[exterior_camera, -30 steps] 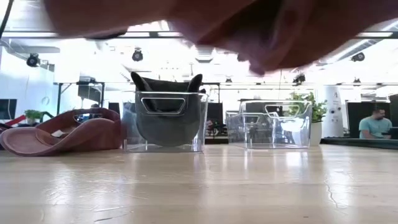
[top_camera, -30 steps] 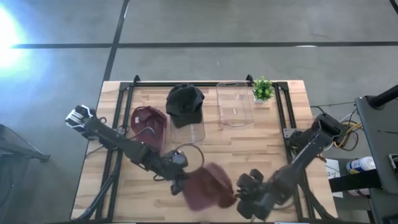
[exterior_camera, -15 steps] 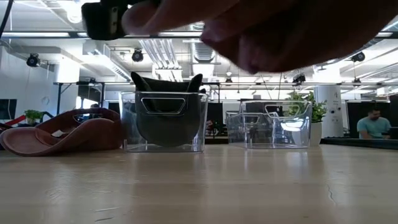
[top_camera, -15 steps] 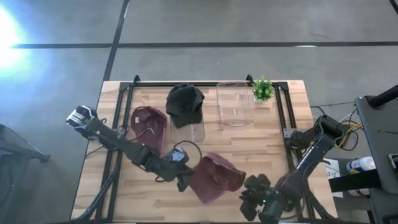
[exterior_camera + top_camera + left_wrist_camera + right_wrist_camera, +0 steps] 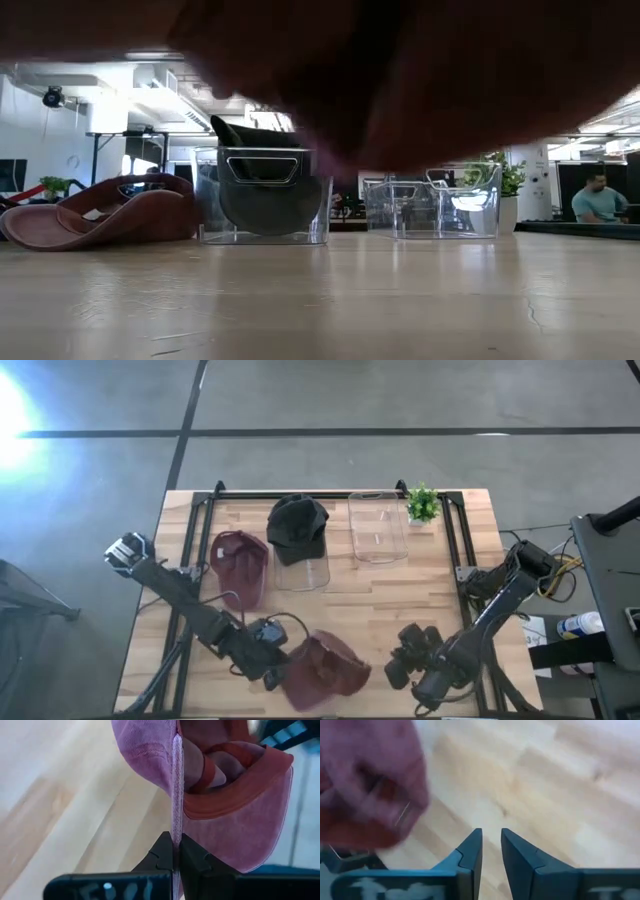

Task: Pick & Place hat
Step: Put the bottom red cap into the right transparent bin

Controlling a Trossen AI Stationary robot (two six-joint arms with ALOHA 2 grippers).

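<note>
A maroon hat [image 5: 325,672] hangs in my left gripper [image 5: 272,668] near the table's near edge. It fills the top of the low view [image 5: 400,80] and shows its hollow inside in the left wrist view [image 5: 225,820]. My right gripper [image 5: 398,665] stands just right of this hat, fingers a narrow gap apart [image 5: 491,845], touching nothing. A second maroon hat [image 5: 240,560] lies on the table at the left. A black hat [image 5: 298,525] sits in a clear bin [image 5: 305,570]. An empty clear bin [image 5: 378,528] stands to the right of it. My left gripper pinches a thin stitched edge of the maroon hat [image 5: 176,837] between its two fingers, coming steeply down from the table's left. The hat is lifted clear of the table and spreads out beyond the fingertips with its opening turned sideways.
A small green plant [image 5: 422,503] stands at the far right corner. Black rails [image 5: 450,530] run along the table's left and right sides. Bare wood lies between the bins and the grippers. A person [image 5: 600,195] sits in the room beyond.
My left gripper has swung the held maroon hat first toward the table's middle, then back toward the near edge and left. In the low view the hat now hangs lower and closer and covers the whole upper part. My right gripper shifted slightly near the near edge.
</note>
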